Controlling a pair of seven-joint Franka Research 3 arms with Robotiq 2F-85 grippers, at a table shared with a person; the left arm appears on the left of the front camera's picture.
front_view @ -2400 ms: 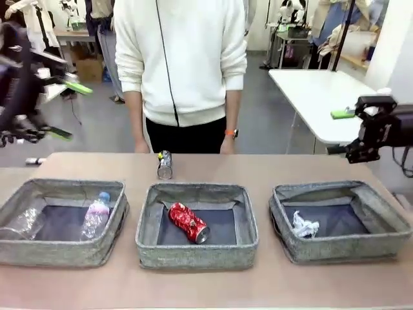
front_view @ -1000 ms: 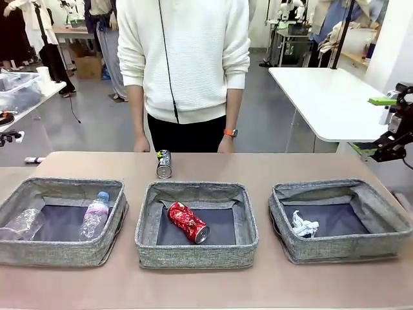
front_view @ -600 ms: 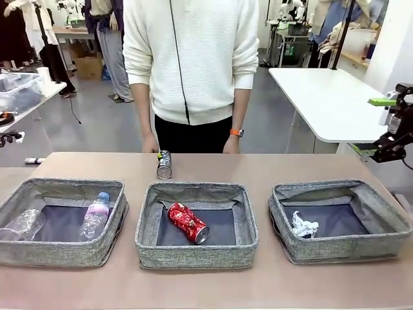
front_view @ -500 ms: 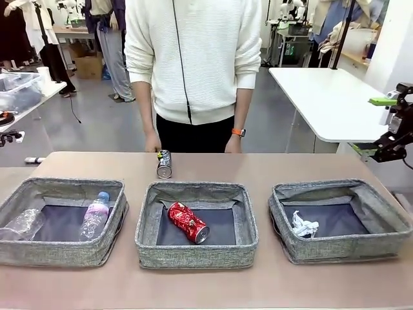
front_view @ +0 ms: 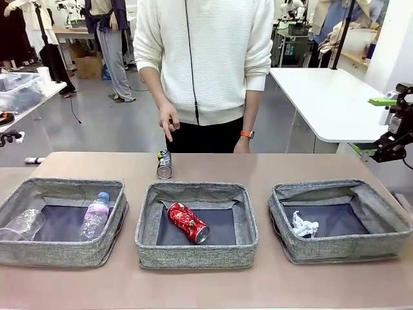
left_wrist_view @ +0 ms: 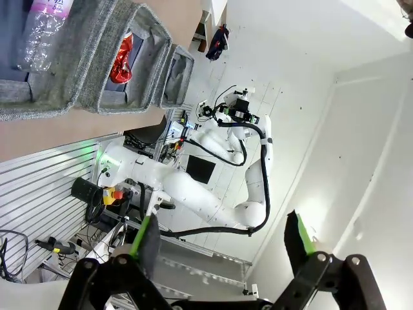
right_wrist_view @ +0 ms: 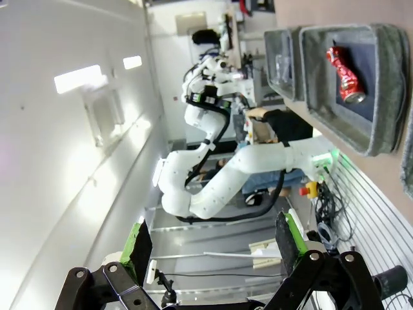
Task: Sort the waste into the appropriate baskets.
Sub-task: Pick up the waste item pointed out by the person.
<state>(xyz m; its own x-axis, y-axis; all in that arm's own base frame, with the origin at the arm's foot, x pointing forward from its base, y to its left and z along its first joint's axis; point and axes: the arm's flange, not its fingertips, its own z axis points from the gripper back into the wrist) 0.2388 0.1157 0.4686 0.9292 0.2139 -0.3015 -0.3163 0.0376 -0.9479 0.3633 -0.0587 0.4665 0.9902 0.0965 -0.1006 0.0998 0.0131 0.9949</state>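
The dark can (front_view: 164,164) lies on the bench (front_view: 206,292), just beyond the middle bin (front_view: 197,255), which holds the red can (front_view: 188,222). We should grip it across its body and drop it there. The left bin (front_view: 58,248) holds a bottle and a clear plastic cup, the right bin (front_view: 345,248) a paper wad (front_view: 302,226). The right tool (front_view: 386,126) and left tool (left_wrist_view: 222,244) are spread, empty.

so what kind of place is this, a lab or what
Most likely a robotics lab or workshop: white robot arms on a slatted bench, three grey sorting baskets set out on the table, and more white work tables behind the person.
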